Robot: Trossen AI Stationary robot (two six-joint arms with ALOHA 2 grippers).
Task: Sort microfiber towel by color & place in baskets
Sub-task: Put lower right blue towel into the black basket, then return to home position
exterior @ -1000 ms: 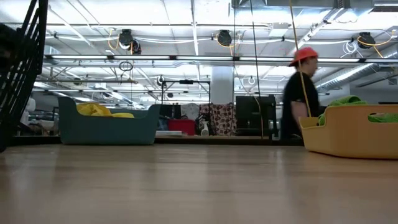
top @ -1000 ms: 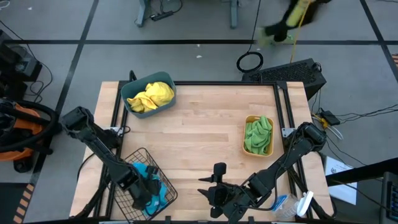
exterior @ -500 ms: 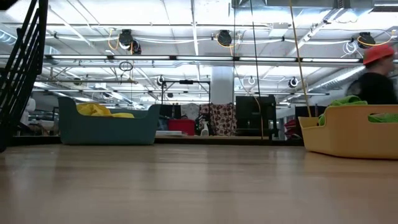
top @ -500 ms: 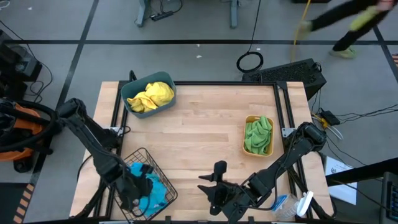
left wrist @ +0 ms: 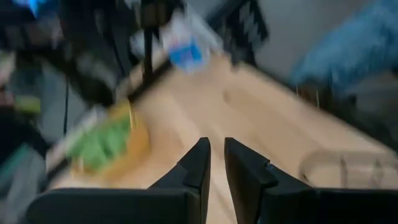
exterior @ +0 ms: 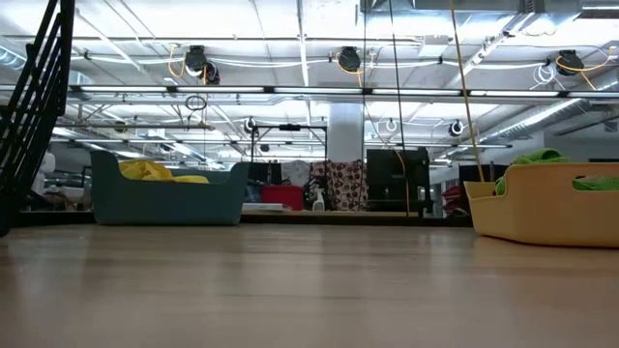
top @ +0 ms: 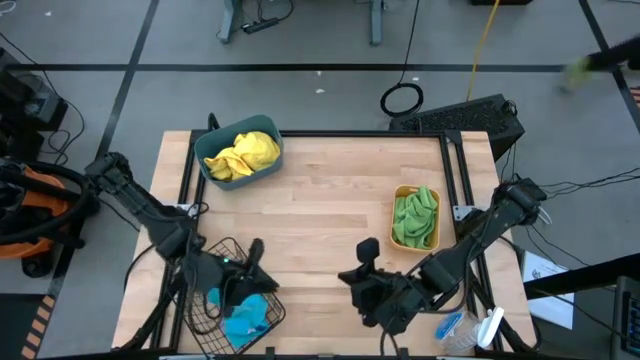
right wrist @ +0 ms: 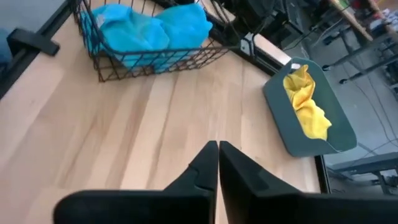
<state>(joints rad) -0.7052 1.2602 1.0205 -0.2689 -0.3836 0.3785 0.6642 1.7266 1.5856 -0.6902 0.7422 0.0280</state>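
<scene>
Towels all sit in baskets: yellow towels [top: 243,154] bunched in the teal bin [top: 213,171] at the far left of the desk [top: 330,200]; green towels [top: 415,215] in the orange tub [top: 396,232] at the right side; blue towels [top: 245,312] in the wire basket [top: 208,258] at the near left corner; no towel lies loose on the wood.

Left gripper [top: 254,256] hangs high above the right edge of the wire basket, pointing toward the desk's middle; its fingers [left wrist: 198,163] hold nothing and are almost together, a thin gap between them; its wrist view is blurred, showing only wood, a smear of green in the tub and blue at the side.

Right gripper [top: 366,256] sits high over the near middle of the desk, well apart from the tub; fingers [right wrist: 205,163] pressed together, empty; its wrist view looks across bare wood to the wire basket with blue cloth and the teal bin with yellow cloth beyond.

Low view: teal bin far left with yellow showing over the rim, orange tub at right with green poking up; neither gripper visible there.

Plastic bottle [top: 470,327] lies on the desk's near right corner.
</scene>
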